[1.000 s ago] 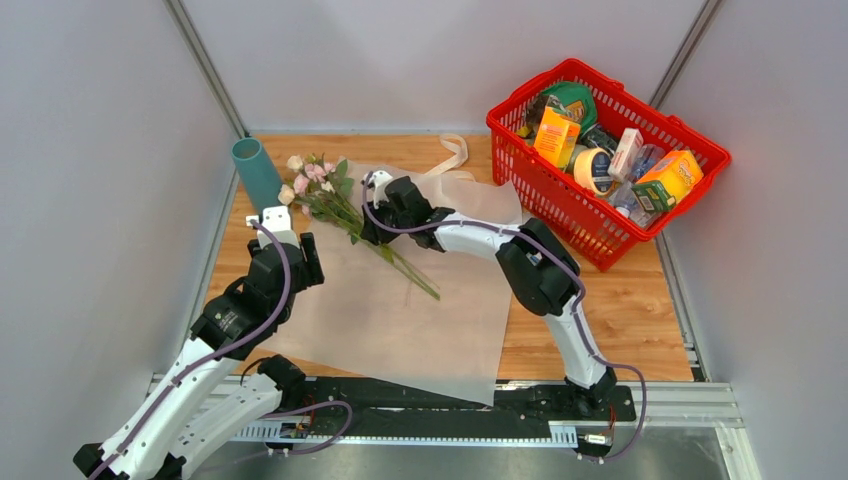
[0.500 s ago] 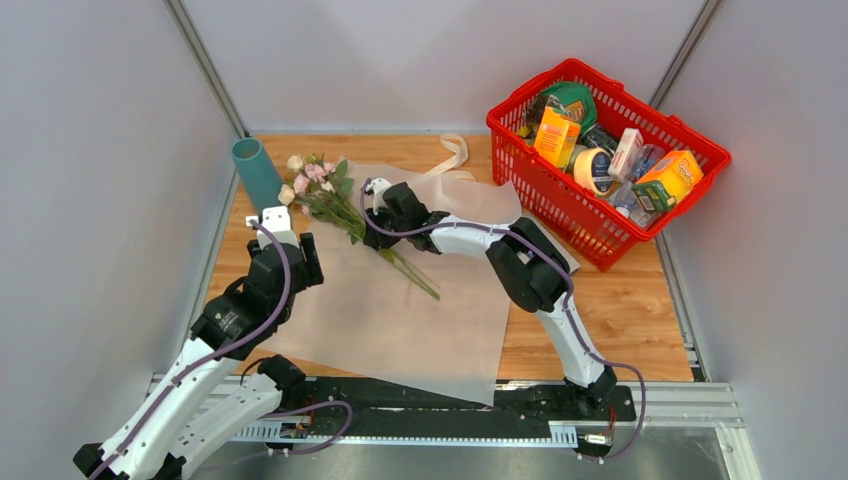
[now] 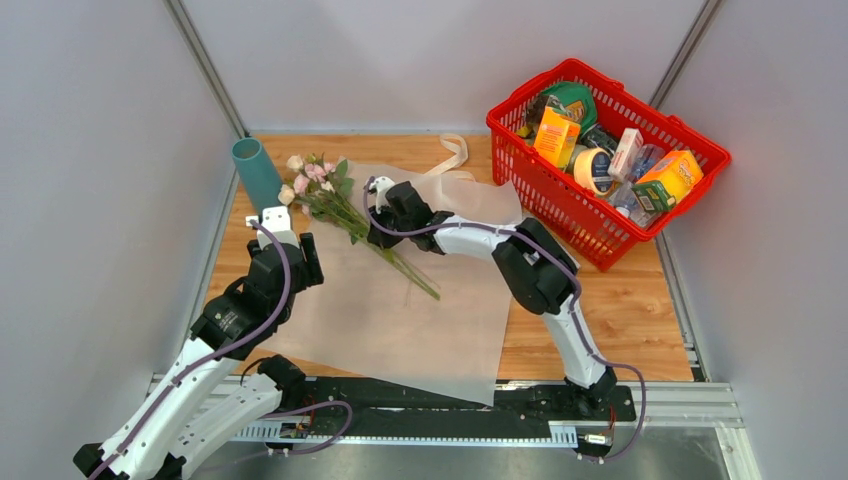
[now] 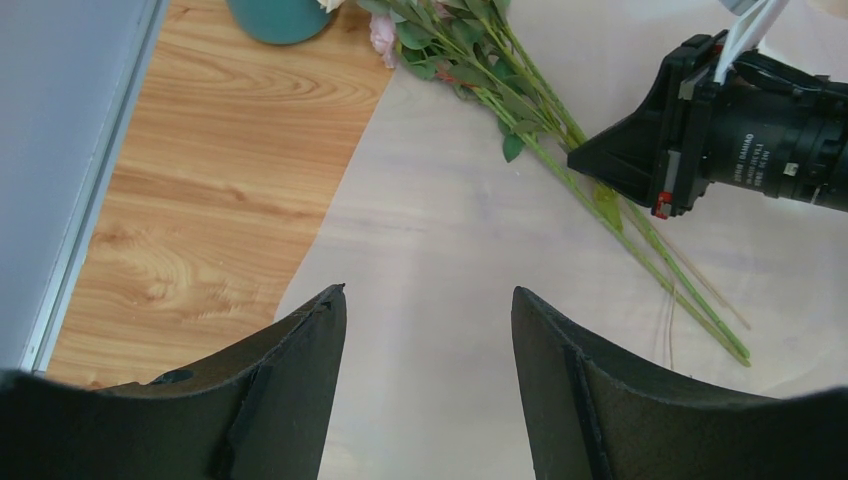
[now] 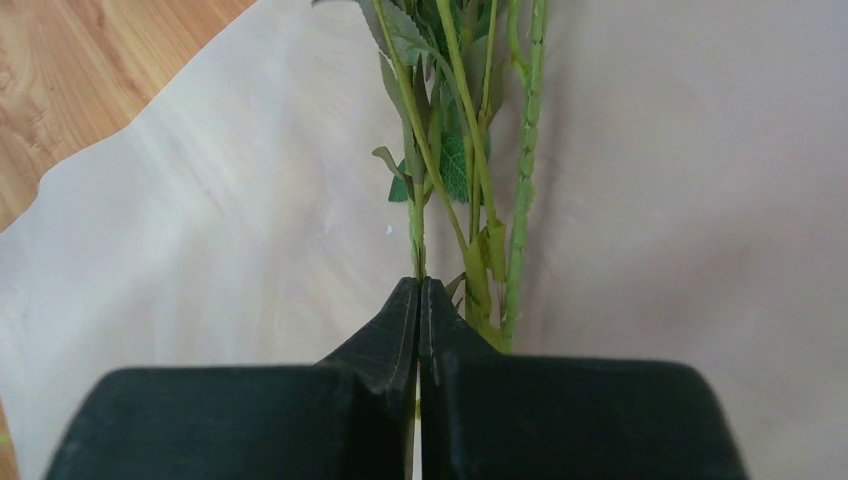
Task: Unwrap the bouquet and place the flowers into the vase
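The bouquet is unwrapped: its white paper [image 3: 400,320] lies spread flat on the table. The flowers [image 3: 320,188], pink and cream roses on thin green stems, lie across the paper's far left corner, heads toward the teal vase [image 3: 257,172], which stands upright at the back left. My right gripper [image 3: 372,238] lies low over the stems and is shut on one thin stem [image 5: 416,230]; the other stems [image 5: 520,150] run beside its fingers. My left gripper [image 3: 300,248] hovers open and empty over the paper's left edge, in front of the vase [image 4: 275,18].
A red basket [image 3: 560,215] full of packets and tape rolls stands at the back right. A loose cream ribbon [image 3: 455,155] lies behind the paper near the basket. Grey walls close in the left, right and far sides.
My right gripper's jaws have closed onto a flower stem, with barely any shift of the arm. The left arm and the flowers have not moved.
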Robot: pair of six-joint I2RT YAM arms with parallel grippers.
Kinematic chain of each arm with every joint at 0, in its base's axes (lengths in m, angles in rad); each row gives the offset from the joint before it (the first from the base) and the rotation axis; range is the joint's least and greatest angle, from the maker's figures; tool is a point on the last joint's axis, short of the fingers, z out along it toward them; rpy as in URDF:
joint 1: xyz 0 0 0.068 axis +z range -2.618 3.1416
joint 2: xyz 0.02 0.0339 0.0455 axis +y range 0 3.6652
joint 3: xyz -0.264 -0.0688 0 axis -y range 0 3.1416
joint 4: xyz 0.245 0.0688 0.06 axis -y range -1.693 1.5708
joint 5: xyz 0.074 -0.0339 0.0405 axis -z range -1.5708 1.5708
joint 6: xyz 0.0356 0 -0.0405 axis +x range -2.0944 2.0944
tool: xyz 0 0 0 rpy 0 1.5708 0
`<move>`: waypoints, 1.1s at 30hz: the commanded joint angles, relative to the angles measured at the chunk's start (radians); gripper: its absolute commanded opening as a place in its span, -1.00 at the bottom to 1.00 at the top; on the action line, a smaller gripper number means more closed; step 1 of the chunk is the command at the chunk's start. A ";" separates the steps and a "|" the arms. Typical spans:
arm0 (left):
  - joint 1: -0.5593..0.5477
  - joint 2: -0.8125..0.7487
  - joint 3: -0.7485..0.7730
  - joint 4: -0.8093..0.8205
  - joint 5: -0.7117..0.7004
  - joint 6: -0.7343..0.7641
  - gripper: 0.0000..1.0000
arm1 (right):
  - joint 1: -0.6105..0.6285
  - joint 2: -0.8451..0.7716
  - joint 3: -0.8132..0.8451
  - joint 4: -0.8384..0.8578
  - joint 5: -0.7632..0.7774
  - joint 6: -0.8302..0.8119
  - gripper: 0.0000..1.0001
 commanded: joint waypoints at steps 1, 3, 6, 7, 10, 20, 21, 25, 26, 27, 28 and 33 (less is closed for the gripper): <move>0.003 -0.005 0.008 0.004 -0.007 -0.011 0.39 | 0.001 -0.135 -0.037 0.059 0.015 0.030 -1.00; 0.003 -0.005 0.007 0.006 0.001 -0.008 0.40 | 0.001 -0.163 -0.067 0.070 0.006 0.047 -1.00; 0.003 0.004 0.007 0.007 0.013 -0.010 0.40 | 0.001 -0.201 -0.113 0.082 -0.020 0.076 -1.00; 0.002 0.005 0.008 0.007 0.016 -0.010 0.40 | 0.001 -0.212 -0.132 0.085 -0.032 0.084 -1.00; 0.003 0.015 0.008 0.006 0.039 -0.017 0.39 | 0.001 -0.256 -0.199 0.102 -0.072 0.111 -1.00; 0.003 0.048 0.039 0.009 0.159 -0.072 0.37 | 0.003 -0.514 -0.556 0.385 -0.191 0.220 -1.00; 0.003 0.051 0.043 0.021 0.193 -0.085 0.37 | 0.001 -0.540 -0.598 0.440 -0.211 0.236 -1.00; 0.002 0.053 0.043 0.100 0.341 -0.166 0.35 | 0.003 -0.626 -0.739 0.658 -0.279 0.324 -1.00; 0.003 0.053 0.042 0.116 0.378 -0.177 0.35 | 0.006 -0.655 -0.771 0.709 -0.287 0.343 -1.00; 0.003 0.053 0.042 0.137 0.391 -0.200 0.35 | 0.009 -0.675 -0.793 0.744 -0.288 0.358 -1.00; 0.003 0.052 0.040 0.151 0.418 -0.207 0.34 | 0.014 -0.692 -0.814 0.778 -0.287 0.368 -1.00; 0.003 0.032 -0.004 0.297 0.504 -0.241 0.32 | 0.044 -0.764 -0.865 0.826 -0.290 0.346 -1.00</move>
